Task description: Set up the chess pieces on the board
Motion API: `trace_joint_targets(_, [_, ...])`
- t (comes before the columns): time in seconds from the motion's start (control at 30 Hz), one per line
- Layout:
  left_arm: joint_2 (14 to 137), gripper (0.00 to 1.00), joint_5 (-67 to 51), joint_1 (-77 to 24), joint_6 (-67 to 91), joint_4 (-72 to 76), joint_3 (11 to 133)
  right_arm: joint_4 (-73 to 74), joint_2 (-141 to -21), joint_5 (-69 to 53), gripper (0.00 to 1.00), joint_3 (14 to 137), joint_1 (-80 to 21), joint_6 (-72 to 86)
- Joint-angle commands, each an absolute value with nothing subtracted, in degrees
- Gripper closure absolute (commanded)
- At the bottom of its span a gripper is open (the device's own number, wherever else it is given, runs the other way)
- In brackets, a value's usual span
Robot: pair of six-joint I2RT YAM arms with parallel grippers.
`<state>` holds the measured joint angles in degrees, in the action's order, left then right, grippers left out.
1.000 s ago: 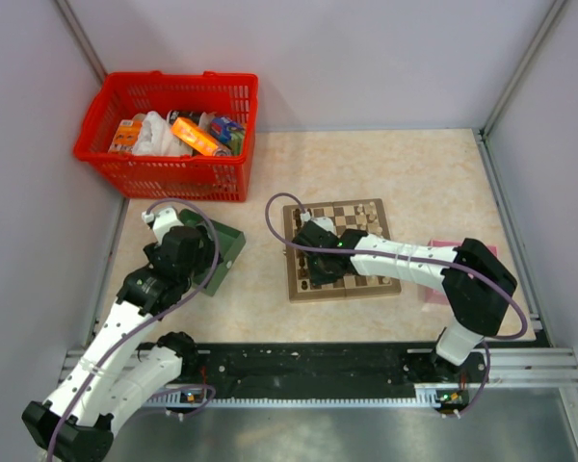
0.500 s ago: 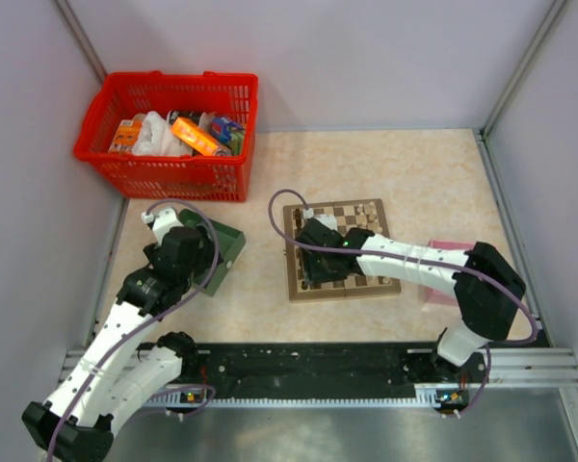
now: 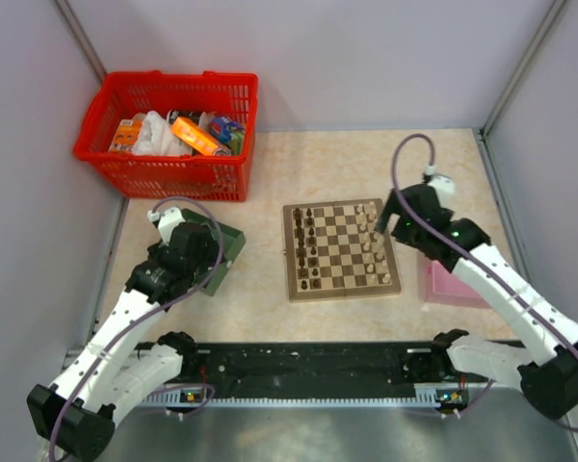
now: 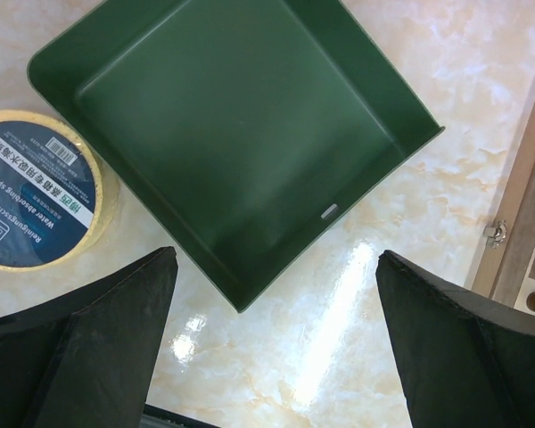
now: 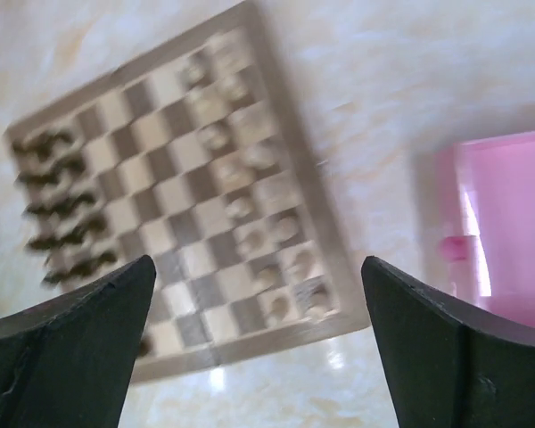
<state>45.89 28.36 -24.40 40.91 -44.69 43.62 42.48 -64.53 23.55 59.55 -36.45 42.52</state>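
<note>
The board [image 3: 342,292] lies flat in the middle of the table. Dark chess pieces [image 3: 308,246] stand in its two left columns and cream chess pieces [image 3: 378,246] in its two right columns. My right gripper [image 3: 388,216] hovers above the board's far right corner, open with nothing in it. The right wrist view is blurred and shows the board [image 5: 250,343] between the wide jaws of that gripper [image 5: 257,264]. My left gripper [image 4: 275,259] is open and empty, hanging over bare table by the near corner of the green tray [image 4: 241,134].
A red basket [image 3: 169,120] full of packets stands at the back left. A pink box [image 3: 448,279] lies right of the board. A round sponge pack [image 4: 40,201] sits beside the green tray [image 3: 229,243]. The board's clasp edge [image 4: 517,232] shows at the right of the left wrist view.
My right arm has pulled back from the board's left side to its far right corner, and its jaws have opened. The dark pieces are now uncovered. The left arm has barely moved.
</note>
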Motion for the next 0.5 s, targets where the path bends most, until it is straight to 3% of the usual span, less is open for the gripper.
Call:
trace_joint_targets(0.0, [46.84, 0.01, 29.10, -24.17, 42.01, -42.81, 45.79, 42.63, -57.14, 24.26, 0.01, 55.03, -23.06, 42.36])
trace_joint_targets(0.2, [46.50, 0.01, 27.77, -24.17, 40.34, -39.73, 45.88, 36.92, -53.17, 10.93, 0.01, 48.78, -4.43, 39.99])
trace_joint_targets(0.3, [46.23, 0.01, 27.95, -24.17, 40.17, -38.85, 44.83, 35.17, -56.67, -2.06, 0.01, 48.78, 2.52, 40.16])
trace_joint_targets(0.47, [46.58, 0.01, 22.96, -24.17, 37.19, -32.62, 44.03, 30.85, -62.40, -11.25, 0.01, 50.80, 2.90, 38.94])
